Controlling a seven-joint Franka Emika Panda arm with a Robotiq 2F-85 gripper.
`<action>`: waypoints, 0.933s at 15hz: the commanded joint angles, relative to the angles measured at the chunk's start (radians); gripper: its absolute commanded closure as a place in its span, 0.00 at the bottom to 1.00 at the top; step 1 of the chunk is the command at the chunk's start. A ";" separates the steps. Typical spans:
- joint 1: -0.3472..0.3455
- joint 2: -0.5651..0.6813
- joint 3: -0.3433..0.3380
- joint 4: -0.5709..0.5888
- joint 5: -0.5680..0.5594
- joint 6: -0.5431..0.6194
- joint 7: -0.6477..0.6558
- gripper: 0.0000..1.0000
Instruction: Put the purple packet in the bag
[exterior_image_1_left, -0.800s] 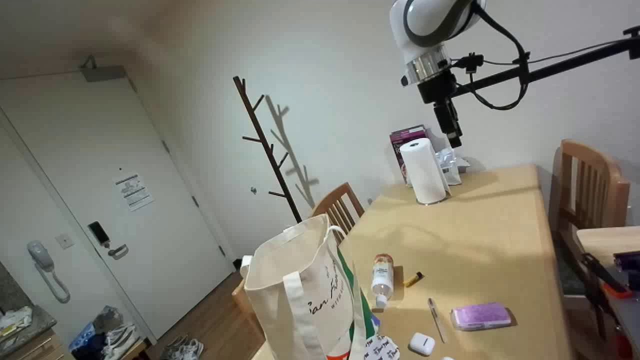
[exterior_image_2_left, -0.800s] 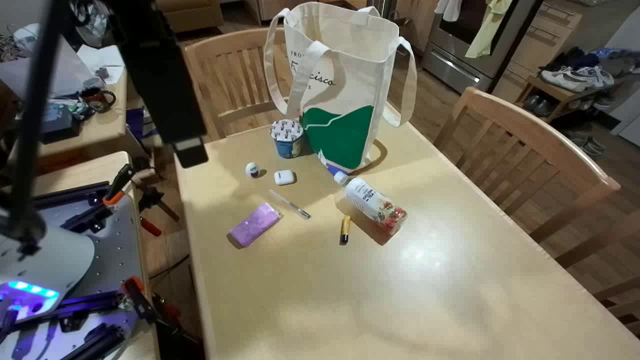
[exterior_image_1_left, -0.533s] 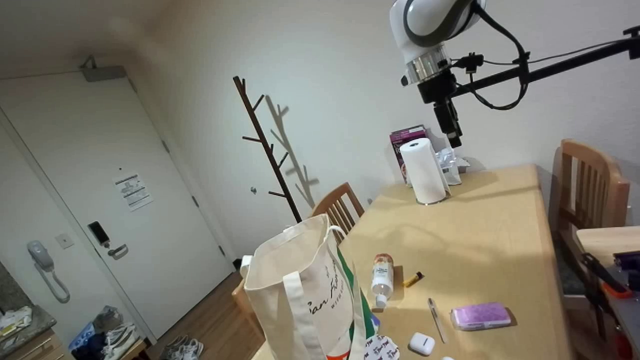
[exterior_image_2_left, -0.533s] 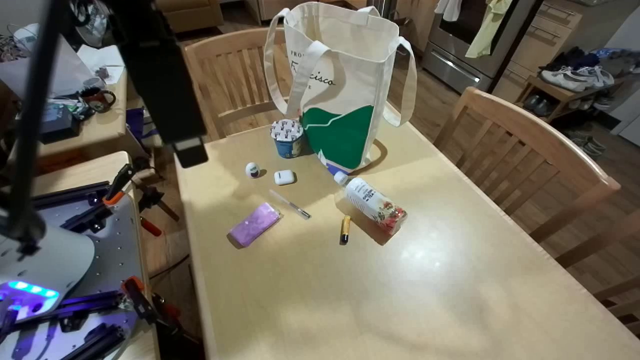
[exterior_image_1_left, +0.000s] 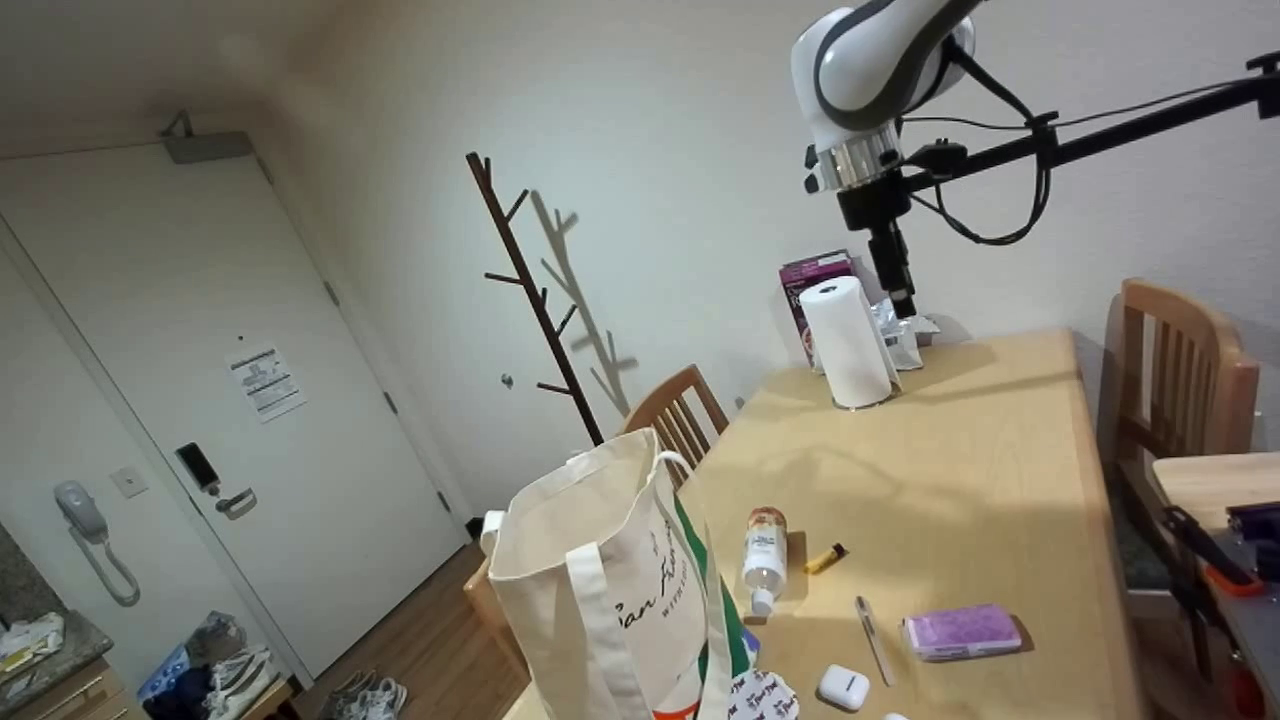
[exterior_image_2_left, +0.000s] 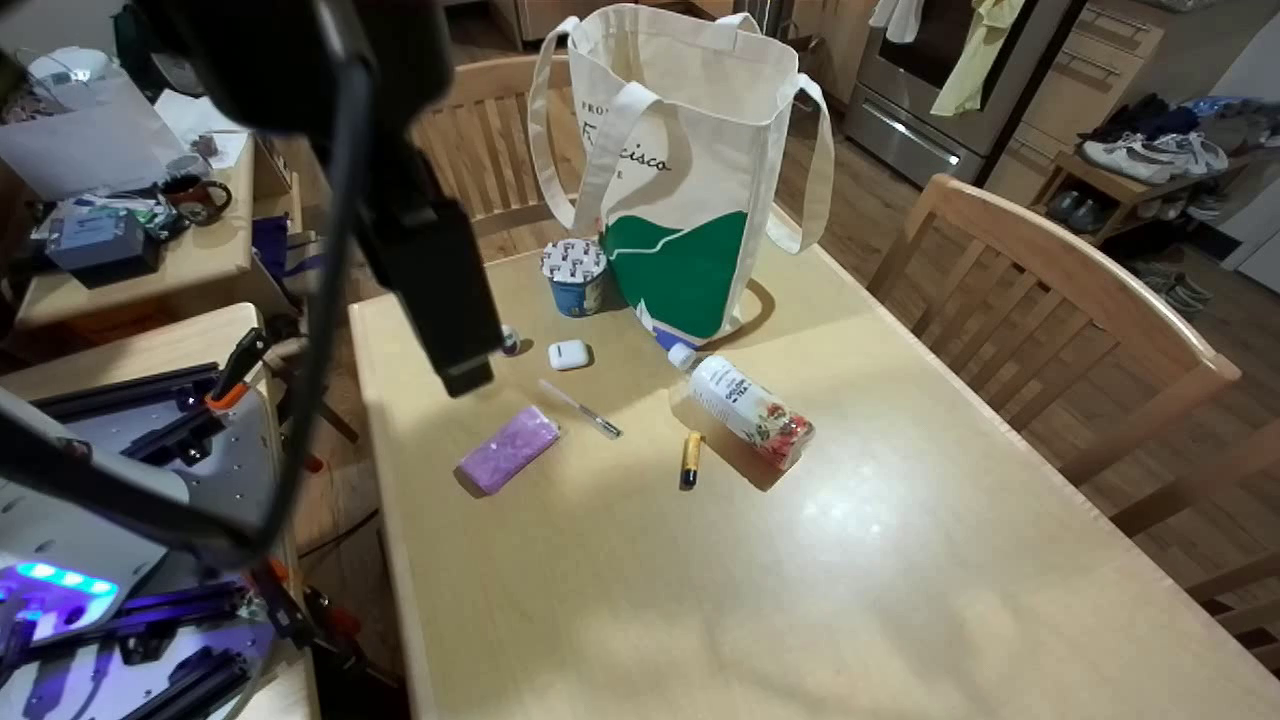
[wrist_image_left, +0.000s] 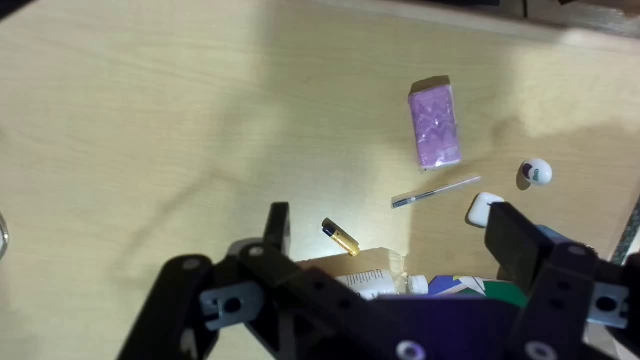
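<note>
While the wrist view shows the end effector (wrist_image_left: 390, 225) with its fingers spread wide apart, in an exterior view only its dark side appears, beyond a blurred cable (exterior_image_2_left: 235, 548) in the near foreground, and there it partly hides a white egg-shaped item (wrist_image_left: 538, 171) that the wrist view shows whole. Of the cream tote bag (exterior_image_2_left: 690, 185), the wrist view catches just a corner of blue-and-green print, whereas in both exterior views its open mouth and loop handles show. Hanging from the arm (exterior_image_1_left: 870, 70), the end effector points down over the surface (exterior_image_1_left: 980, 450), well apart from the purple packet (wrist_image_left: 435, 127). That packet lies flat near one edge of the surface, with a slim pen (wrist_image_left: 435, 192) just beside it on the bag's side. Past the pen, between packet and bag, sit a white earbuds case (exterior_image_2_left: 569, 354) and, just beside the bag, a blue tub (exterior_image_2_left: 577, 290); a tea bottle (exterior_image_2_left: 742, 405) lies with its cap toward the bag's base, a capped yellow tube (exterior_image_2_left: 692, 455) near it. Wooden chairs (exterior_image_2_left: 1080, 285) flank the surface; at its far end a paper towel roll (exterior_image_1_left: 850, 345) stands before a purple box (exterior_image_1_left: 815, 272), beside a silvery pouch (exterior_image_1_left: 898, 345) that the end effector partly covers in an exterior view.
</note>
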 joint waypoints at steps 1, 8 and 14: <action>0.018 0.170 -0.089 -0.043 0.108 0.258 -0.213 0.00; 0.087 0.479 -0.067 0.007 0.676 0.329 -0.589 0.00; -0.038 0.741 0.102 0.184 0.648 0.063 -0.581 0.00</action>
